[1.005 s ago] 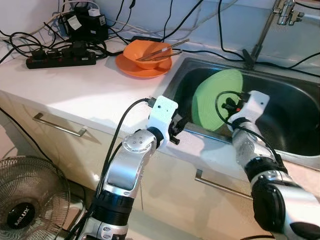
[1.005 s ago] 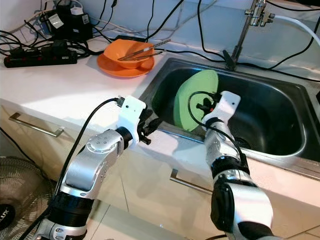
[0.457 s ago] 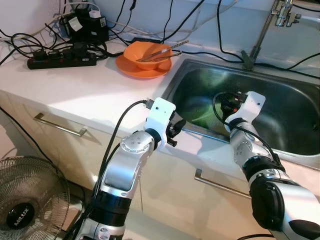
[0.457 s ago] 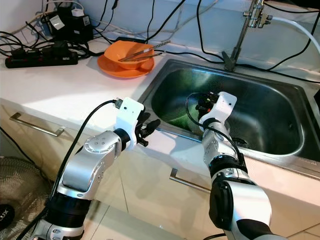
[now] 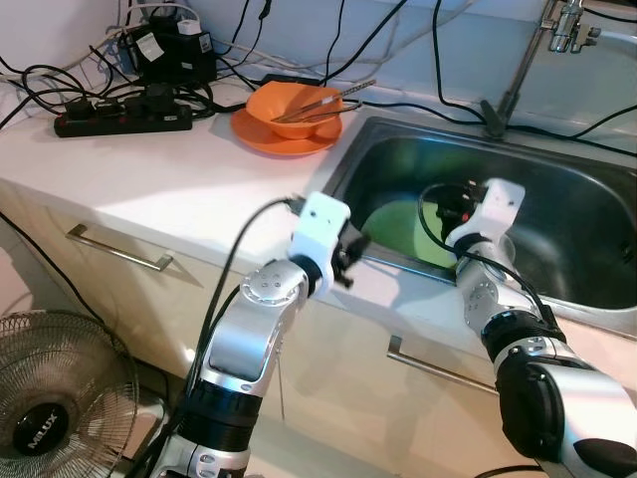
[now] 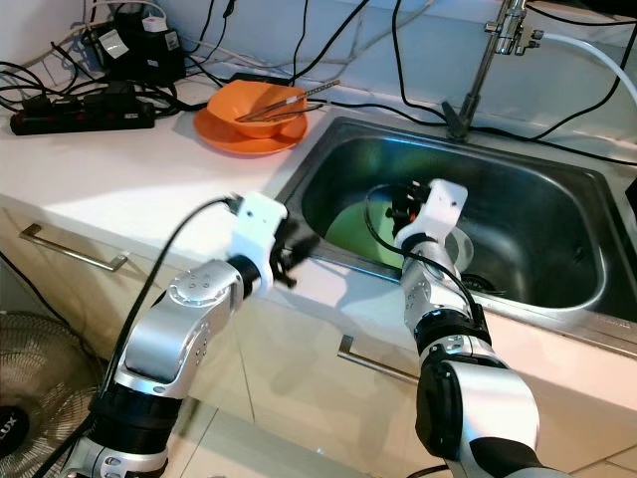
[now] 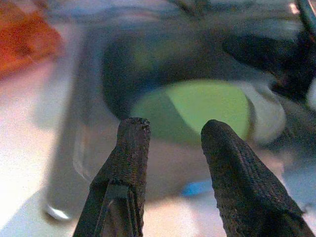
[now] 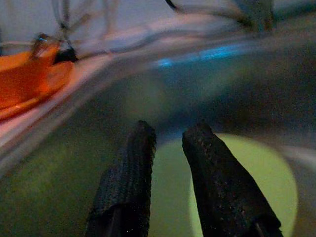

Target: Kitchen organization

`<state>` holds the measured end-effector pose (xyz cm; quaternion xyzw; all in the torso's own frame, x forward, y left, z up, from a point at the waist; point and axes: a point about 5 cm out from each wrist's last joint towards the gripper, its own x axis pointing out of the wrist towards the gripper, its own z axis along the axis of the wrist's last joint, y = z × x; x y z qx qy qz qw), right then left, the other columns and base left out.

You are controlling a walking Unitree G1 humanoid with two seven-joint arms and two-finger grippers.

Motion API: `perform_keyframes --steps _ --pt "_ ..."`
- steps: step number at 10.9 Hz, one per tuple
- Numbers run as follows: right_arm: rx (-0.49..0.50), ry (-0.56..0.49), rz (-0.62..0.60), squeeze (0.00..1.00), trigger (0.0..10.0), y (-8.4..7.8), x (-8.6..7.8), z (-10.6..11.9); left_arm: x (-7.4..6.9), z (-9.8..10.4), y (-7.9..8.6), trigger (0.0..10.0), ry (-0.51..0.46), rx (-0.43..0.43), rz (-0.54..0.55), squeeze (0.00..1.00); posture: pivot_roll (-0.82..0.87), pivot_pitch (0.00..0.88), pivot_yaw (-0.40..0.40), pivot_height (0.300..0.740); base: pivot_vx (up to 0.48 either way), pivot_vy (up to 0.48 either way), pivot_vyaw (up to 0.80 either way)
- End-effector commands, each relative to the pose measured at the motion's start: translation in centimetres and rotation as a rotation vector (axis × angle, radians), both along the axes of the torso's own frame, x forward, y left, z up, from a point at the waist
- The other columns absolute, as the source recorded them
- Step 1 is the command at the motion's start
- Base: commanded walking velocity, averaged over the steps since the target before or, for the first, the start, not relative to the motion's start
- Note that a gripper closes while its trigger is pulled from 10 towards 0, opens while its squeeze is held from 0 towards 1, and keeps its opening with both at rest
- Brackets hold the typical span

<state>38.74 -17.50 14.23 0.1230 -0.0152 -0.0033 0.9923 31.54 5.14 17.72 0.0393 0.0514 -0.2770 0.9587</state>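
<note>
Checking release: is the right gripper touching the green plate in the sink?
Apart. The right wrist view shows the right gripper open and empty, fingers above the green plate, which lies flat in the sink.

You see one green plate [image 5: 406,231] in the sink [image 5: 572,214]; one orange bowl [image 5: 295,104] on one orange plate [image 5: 261,134] at the counter's [image 5: 149,169] back edge; one pair of tongs [image 5: 320,100]; one power strip [image 5: 119,119]; one tap [image 5: 528,55]; two drawer handles [image 5: 117,251]; one fan [image 5: 55,398].
</note>
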Motion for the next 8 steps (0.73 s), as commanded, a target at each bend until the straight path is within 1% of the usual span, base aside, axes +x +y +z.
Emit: perform_keyframes --steps 1,2,3,4,5,6,7,8 --pt "-0.056 -0.125 0.04 0.0 10.0 0.8 0.0 1.7 0.5 0.3 0.7 10.0 -0.065 -0.024 0.06 0.0 0.2 0.017 -0.021 0.74 0.0 0.0 0.0" --pt "-0.065 -0.238 0.069 0.0 10.0 1.6 -0.3 3.0 1.1 1.0 2.1 10.0 -0.16 -0.063 0.164 0.0 0.19 0.019 -0.02 0.74 0.0 0.0 0.0" --pt "-0.143 -0.343 0.097 0.0 10.0 2.5 -1.2 3.8 1.7 1.4 3.7 10.0 -0.243 -0.056 0.261 0.0 0.18 0.021 -0.019 0.74 0.0 0.0 0.0" --pt "-0.16 -0.38 0.106 0.0 10.0 2.9 -1.8 3.9 2.0 1.5 4.8 10.0 -0.277 -0.09 0.325 0.0 0.17 0.023 -0.017 0.74 0.0 0.0 0.0" --pt "-0.19 -0.383 0.108 0.0 10.0 3.4 -2.8 3.1 2.5 1.4 6.3 10.0 -0.335 -0.067 0.407 0.0 0.17 0.025 -0.014 0.74 0.0 0.0 0.0" --pt "-0.194 -0.369 0.107 0.0 10.0 3.5 -3.3 2.4 2.8 1.2 7.1 10.0 -0.359 -0.054 0.449 0.0 0.16 0.025 -0.013 0.74 0.0 0.0 0.0" --pt "-0.181 -0.323 0.073 0.0 10.0 3.3 -3.8 1.2 3.1 0.3 7.6 10.0 -0.376 0.001 0.478 0.0 0.16 0.027 -0.011 0.74 0.0 0.0 0.0" --pt "-0.17 -0.314 0.067 0.0 10.0 3.4 -4.0 1.0 3.2 -0.1 7.8 10.0 -0.375 0.0 0.488 0.0 0.16 0.028 -0.011 0.74 0.0 0.0 0.0"
